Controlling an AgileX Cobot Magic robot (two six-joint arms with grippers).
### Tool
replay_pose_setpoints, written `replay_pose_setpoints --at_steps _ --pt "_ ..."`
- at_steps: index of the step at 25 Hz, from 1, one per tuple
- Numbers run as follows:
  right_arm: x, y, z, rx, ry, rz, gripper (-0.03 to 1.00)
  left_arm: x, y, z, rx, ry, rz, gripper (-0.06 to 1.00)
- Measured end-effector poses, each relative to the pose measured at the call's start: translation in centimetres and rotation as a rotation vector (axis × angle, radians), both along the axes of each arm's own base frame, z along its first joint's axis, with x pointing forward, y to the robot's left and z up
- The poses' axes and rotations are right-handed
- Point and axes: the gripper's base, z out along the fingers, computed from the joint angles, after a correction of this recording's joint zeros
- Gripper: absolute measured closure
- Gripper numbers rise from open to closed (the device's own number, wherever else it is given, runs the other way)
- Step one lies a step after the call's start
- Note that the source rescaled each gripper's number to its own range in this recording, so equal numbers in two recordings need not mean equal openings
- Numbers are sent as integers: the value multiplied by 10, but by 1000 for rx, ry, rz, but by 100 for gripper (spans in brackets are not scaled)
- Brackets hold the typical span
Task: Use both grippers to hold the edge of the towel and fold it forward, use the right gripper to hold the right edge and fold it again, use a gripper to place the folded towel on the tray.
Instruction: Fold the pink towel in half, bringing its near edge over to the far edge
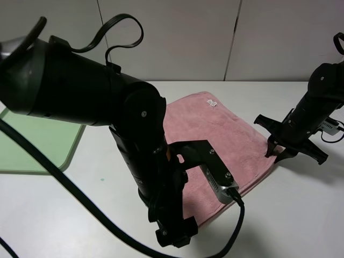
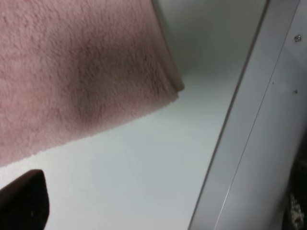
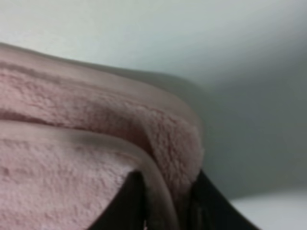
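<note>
Over at the right of the high view, the right gripper (image 1: 277,154) is down on the worktop (image 1: 301,215), and its fingers (image 3: 135,201) are pinching the towel (image 1: 226,140) at its right edge (image 1: 241,119). They are drawn in close, with pink pile bunching up between them in the right wrist view. Two layers are showing there, one lying over the other.

The towel is lying flat in the middle of the frame, running from upper centre down toward lower centre, its small white tag (image 1: 211,102) sitting near the far corner.

The left arm (image 1: 107,91) is filling the foreground, sweeping in from the upper left, and the left gripper (image 1: 174,236) is hanging at the bottom centre, by the towel's near end. Its fingers are standing wide apart and holding nothing. The left wrist view is showing one dark finger (image 2: 21,203) over bare worktop, just clear of a towel corner (image 2: 175,91).

The tray (image 1: 37,140) is sitting at the left edge of the frame, well apart from the towel, with the left arm crossing over part of it.
</note>
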Motion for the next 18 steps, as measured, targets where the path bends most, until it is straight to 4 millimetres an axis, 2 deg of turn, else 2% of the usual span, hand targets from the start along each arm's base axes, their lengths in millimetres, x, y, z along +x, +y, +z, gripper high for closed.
replay_pose_setpoints --at_steps 5,10,18 --pt "1 1 0 3 -9 -3 96 5 -8 8 -40 -27 2 -5" --pt "1 1 0 3 -10 -3 97 10 -16 13 -66 -39 5 -5" --pt "1 1 0 3 -10 -3 97 -4 -36 -11 -15 -7 -55 -4"
